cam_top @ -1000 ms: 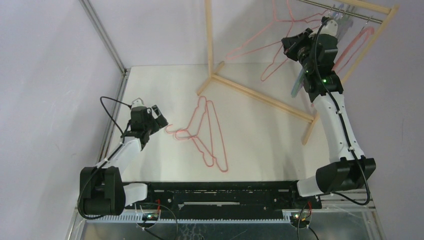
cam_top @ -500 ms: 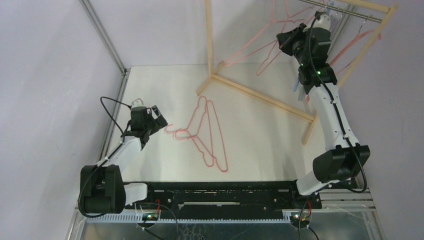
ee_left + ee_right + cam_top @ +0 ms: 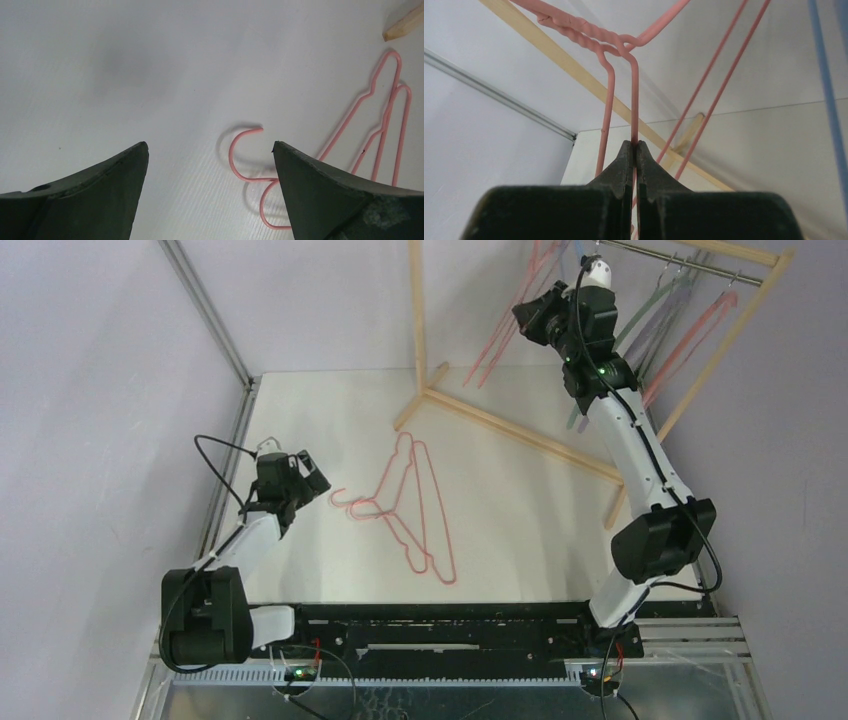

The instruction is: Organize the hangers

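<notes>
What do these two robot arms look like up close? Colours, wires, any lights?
Both are slim white tubes linked by chunky black joints. The left arm and right arm each carry a thin black cable looping outside the body. The right arm shows a small green light. The left gripper and right gripper have matte black, wedge-shaped fingers tapering to narrow tips.

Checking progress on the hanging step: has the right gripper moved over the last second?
Yes. The right gripper, shut on a pink hanger, has shifted left in the top view, closer to the rack's upright wooden post.
</notes>
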Robot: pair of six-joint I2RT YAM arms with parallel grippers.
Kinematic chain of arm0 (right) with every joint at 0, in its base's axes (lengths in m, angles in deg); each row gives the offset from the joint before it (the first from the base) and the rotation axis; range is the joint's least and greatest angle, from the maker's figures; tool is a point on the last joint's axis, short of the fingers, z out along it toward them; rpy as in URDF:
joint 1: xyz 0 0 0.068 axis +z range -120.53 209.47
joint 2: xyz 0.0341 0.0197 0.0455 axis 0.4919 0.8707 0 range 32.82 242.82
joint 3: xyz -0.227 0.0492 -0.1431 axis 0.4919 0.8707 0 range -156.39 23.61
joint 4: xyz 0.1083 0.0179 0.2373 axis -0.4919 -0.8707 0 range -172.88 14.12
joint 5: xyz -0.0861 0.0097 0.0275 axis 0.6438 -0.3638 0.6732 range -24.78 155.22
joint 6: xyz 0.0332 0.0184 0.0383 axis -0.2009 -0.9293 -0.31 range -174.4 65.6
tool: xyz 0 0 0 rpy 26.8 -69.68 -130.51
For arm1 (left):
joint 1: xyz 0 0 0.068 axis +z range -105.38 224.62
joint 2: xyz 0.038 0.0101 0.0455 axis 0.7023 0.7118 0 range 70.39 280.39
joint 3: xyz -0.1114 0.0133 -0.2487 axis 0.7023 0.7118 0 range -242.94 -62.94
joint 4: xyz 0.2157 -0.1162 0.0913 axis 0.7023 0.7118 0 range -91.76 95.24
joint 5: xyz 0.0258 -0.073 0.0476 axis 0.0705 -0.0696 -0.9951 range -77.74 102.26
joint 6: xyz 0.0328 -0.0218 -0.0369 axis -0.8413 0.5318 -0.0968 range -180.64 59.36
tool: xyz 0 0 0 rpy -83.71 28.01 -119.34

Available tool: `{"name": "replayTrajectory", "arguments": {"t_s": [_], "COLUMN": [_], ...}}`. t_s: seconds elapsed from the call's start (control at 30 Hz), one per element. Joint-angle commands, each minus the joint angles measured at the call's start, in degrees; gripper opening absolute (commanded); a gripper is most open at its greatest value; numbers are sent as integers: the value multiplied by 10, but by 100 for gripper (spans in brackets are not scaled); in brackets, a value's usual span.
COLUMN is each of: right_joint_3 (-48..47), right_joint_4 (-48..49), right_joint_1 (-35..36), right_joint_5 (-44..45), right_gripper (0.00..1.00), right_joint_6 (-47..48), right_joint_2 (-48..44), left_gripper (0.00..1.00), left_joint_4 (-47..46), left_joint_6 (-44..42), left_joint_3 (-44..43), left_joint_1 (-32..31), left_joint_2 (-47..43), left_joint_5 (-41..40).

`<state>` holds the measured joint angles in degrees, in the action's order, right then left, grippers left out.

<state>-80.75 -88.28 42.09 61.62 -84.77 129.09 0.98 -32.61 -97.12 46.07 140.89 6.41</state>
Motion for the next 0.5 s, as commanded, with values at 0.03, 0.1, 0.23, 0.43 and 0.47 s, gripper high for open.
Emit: {"name": "replayTrajectory", "arguments": {"t_s": [0.03,0.1,0.23,0.43,0.47], "right_joint_3": [-50,-71,-109,-103,-98], "right_joint_4": [-25,-34,-51,-62,-64], "right_joint_1": [15,21,28,28,28], "right_joint_5": [-7,-6,-5,23,33], "right_gripper": [0,0,0,0,3], "right_joint_6": [11,15,18,19,19], "right_joint_2": [37,51,77,69,64], "left_gripper": [99,99,99,99,99], "left_joint_4": [-27,-28,-30,-30,-30], "left_joint_6": [-5,-5,-4,-5,-5], "left_joint_3": [-15,-16,-18,-15,-15], "left_joint_1": [11,13,16,19,19], "left_joint_2": [1,2,3,3,2], "left_joint_5": [-1,0,1,2,3]}}
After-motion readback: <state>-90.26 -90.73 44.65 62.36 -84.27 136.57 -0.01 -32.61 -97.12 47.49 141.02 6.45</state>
